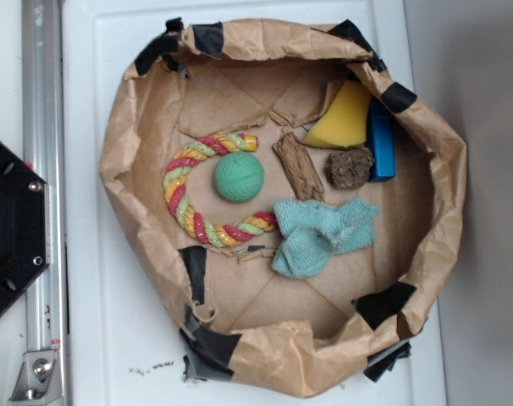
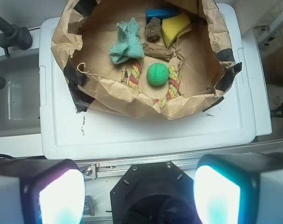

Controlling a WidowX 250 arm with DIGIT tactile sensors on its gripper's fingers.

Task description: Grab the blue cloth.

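Inside the paper nest, the blue cloth point(image 2: 125, 41) lies far ahead, slightly left of the gripper point(image 2: 139, 193). Its fingers point(image 2: 62, 196) stand wide apart, holding nothing.

Blue cloth point(image 1: 320, 234): soft terry fabric, fuzzy and matt. Bin wall point(image 1: 121, 152): creased brown kraft paper, matt, patched with black tape point(image 1: 195, 272) of slight sheen. Green ball point(image 1: 239, 178): matt rubber with fine ribbing. Rope ring point(image 1: 182, 200): twisted fibre, coarse. Yellow sponge point(image 1: 345, 118): porous foam. Blue block point(image 1: 381, 139): smooth plastic. Brown stick point(image 1: 297, 167): rough, wood-like grain. White lid point(image 2: 146, 133): smooth plastic. Rail point(image 1: 41, 127): brushed metal.
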